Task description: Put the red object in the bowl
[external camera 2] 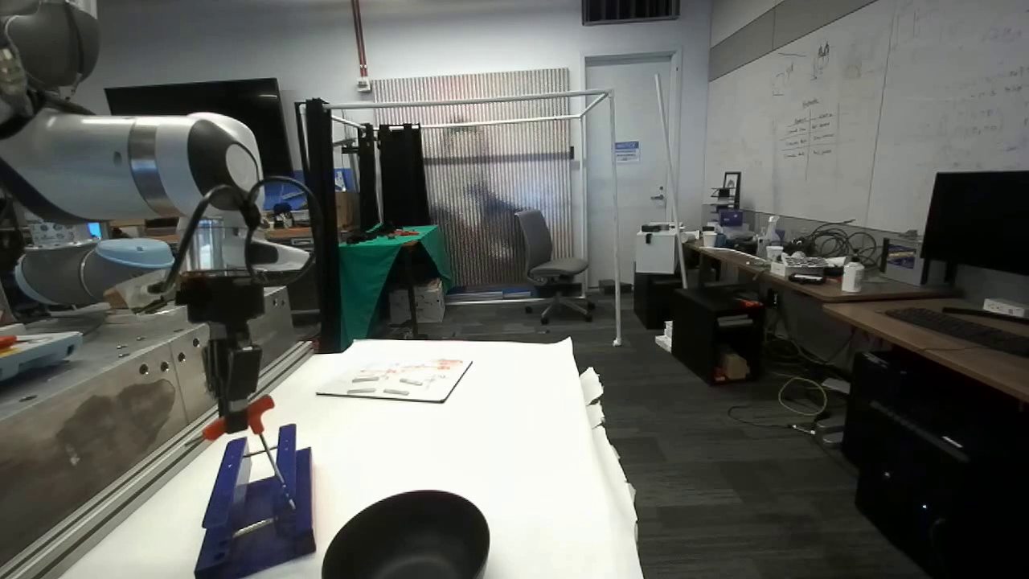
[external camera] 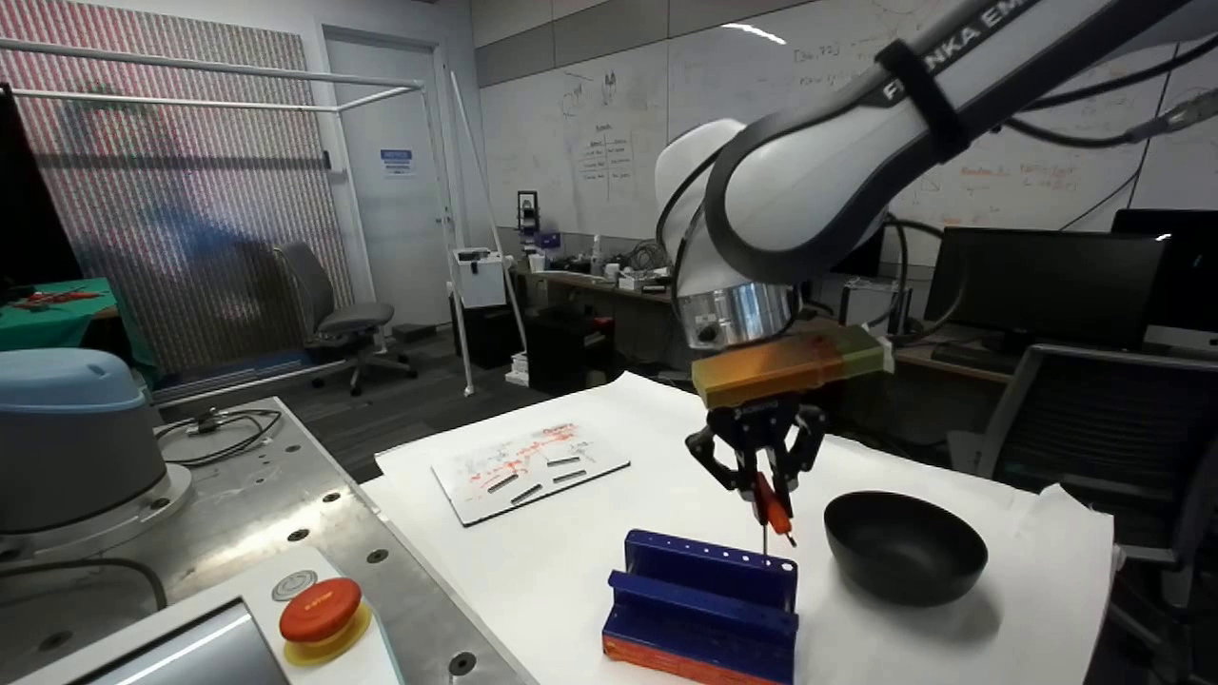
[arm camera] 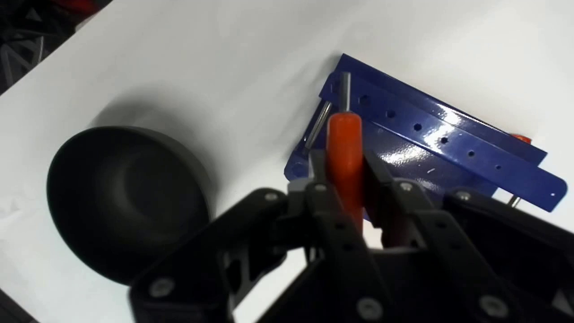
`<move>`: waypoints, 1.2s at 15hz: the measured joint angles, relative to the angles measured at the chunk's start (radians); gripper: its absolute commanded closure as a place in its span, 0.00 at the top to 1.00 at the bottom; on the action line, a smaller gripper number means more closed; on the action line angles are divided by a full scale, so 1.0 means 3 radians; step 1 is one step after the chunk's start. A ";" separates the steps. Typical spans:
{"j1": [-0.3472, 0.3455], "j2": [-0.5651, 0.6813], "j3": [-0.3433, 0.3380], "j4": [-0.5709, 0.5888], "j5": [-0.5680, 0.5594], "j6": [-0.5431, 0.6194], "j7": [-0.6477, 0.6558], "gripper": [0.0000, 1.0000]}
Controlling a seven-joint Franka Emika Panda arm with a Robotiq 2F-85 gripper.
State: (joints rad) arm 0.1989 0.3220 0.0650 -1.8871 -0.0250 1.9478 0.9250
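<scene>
A white paper-covered table [external camera 2: 482, 450] spreads widest here, with a grey metal bench [external camera: 257, 495] running along one of its edges. A white jointed robot arm [external camera: 809, 209] with black trim reaches over the table, its wrist turned down. Near the far left corner of the surface, in both exterior views, lies a flat white rectangular board [external camera: 533, 471] with red scribbles. In an exterior view, a glossy blue ridged rack [external camera 2: 257, 503] with a row of holes sits close to the bench-side edge. In an exterior view, a round matte black bowl [external camera: 904, 552] stands toward the right-hand corner, mouth upward, with bare paper between it and the rack.

Above the rack hangs a black two-fingered gripper [arm camera: 344, 172]. Its fingers are nearly together, parted only by the width of what they grip: an orange-red stick-shaped handle [arm camera: 344, 139]. The pads are clamped on its two sides, and a short metal tip [arm camera: 345, 87] juts past one end of the handle (a longer thin shaft [external camera 2: 276, 468] runs down from it toward the rack, though whether that shaft touches the rack I cannot tell). The handle itself is up off the table, to one side of the bowl and outside its rim.
</scene>
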 measured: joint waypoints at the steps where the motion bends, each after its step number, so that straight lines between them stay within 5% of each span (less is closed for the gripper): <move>1: 0.0022 -0.0102 0.0004 -0.0021 -0.0033 -0.0029 0.0000 0.08; 9: -0.0023 -0.0731 0.0005 -0.0060 -0.0168 -0.0803 0.0220 0.09; 18: -0.0367 0.0114 -0.0259 0.0108 -0.0353 -0.1122 0.0251 0.09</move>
State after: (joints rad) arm 0.0887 0.3561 -0.0126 -1.8548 -0.1310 1.6112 1.0003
